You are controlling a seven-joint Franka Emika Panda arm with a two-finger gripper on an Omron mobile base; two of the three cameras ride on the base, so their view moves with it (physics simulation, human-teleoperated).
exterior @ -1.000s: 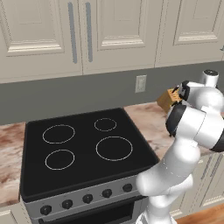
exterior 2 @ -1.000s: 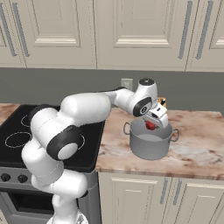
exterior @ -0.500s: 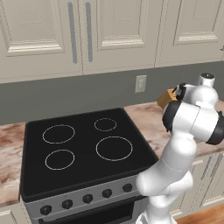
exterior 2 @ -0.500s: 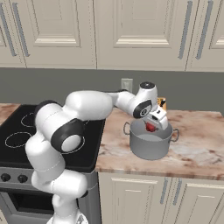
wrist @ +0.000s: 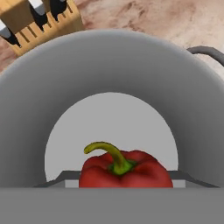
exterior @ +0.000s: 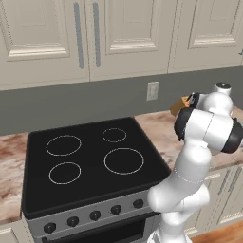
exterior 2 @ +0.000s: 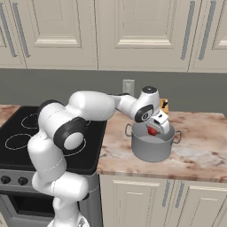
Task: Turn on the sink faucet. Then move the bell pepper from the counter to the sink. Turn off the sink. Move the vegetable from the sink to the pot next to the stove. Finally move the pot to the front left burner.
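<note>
Hand view looks straight down into the round light grey metal pot (wrist: 112,87), with the small glossy red bell pepper (wrist: 124,170) between the camera and the pot floor, green stem curling up. In the right base view the tool (exterior 2: 155,128) hangs over the pot's mouth with the pepper red between its jaws, so I judge it clamped on the pepper, above the bottom. The step in hand is the drop into the pot. To do it well, lower inside the rim before letting go, keep centred so neither jaw strikes the wall, part the jaws fully, then lift straight up clear of the rim. The pot stands on the pinkish-beige marble-patterned countertop (exterior 2: 199,150), beside the black glass stove (exterior: 90,161). A wooden knife block (wrist: 39,22) stands just behind the pot.
</note>
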